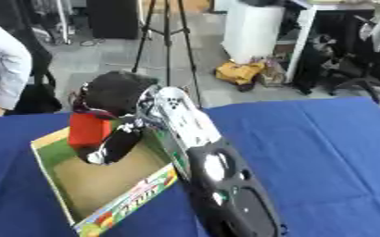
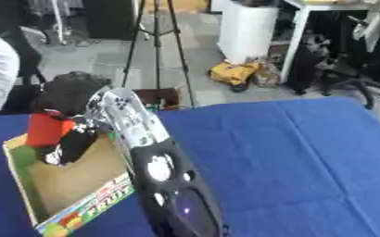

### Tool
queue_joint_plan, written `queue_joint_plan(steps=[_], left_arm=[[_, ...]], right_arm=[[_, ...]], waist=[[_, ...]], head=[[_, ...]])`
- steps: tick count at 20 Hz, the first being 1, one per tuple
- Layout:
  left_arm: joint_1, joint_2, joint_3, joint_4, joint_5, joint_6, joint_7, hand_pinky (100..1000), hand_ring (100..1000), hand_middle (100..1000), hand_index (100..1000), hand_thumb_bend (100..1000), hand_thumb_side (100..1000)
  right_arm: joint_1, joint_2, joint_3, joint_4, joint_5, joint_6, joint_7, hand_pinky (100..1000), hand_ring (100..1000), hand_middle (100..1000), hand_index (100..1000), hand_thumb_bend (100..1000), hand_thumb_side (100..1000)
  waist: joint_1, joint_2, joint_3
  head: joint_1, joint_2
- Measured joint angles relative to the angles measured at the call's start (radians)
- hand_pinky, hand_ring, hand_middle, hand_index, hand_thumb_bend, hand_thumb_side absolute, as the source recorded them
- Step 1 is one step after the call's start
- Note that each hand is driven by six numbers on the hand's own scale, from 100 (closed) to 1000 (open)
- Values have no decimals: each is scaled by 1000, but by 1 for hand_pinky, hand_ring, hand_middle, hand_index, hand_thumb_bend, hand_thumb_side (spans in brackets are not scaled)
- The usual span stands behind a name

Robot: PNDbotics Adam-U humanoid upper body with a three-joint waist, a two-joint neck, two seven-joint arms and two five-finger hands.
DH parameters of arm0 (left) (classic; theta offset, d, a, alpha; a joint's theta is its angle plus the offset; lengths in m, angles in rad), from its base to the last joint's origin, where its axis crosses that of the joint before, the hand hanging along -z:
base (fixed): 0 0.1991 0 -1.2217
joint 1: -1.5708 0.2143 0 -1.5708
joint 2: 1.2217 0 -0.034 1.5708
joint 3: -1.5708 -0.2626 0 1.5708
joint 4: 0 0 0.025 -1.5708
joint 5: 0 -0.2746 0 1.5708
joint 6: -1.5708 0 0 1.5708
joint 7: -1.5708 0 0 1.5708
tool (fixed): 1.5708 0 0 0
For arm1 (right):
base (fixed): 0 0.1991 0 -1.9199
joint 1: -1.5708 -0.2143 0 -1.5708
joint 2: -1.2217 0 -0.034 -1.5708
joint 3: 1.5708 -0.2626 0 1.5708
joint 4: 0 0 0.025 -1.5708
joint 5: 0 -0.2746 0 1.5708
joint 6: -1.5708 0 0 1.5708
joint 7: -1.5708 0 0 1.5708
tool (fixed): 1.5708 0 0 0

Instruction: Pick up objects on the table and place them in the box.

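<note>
- The right hand (image 1: pixel 112 143) reaches over the open cardboard box (image 1: pixel 104 185), which stands on the blue table (image 1: pixel 307 152) at its left side
- Its fingers are curled round a red object (image 1: pixel 89 129), held above the far end of the box's inside
- The arm (image 1: pixel 218 176) rises from the bottom edge, crossing the box's right wall
- The left hand does not show

Stereo head cams look down, close; both share open cardboard box (image 1: pixel 104 185) on blue tablecloth (image 1: pixel 323 152), floor beyond.
</note>
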Motion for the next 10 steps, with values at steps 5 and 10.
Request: queue_joint_plan(steps=[5,10], left_arm=[[4,0,0,0,0,0,0,380,611,650,907,404,814],[6,0,0,0,0,0,0,380,611,649,907,405,814]], right_arm=[[2,-7,-7,0,4,7,-1,772,725,387,517,100,654],[8,-7,-6,1,2,3,1,772,725,387,517,100,654]], waist=[[2,0,-3],[5,0,-2]], head=[[6,0],[9,0]])
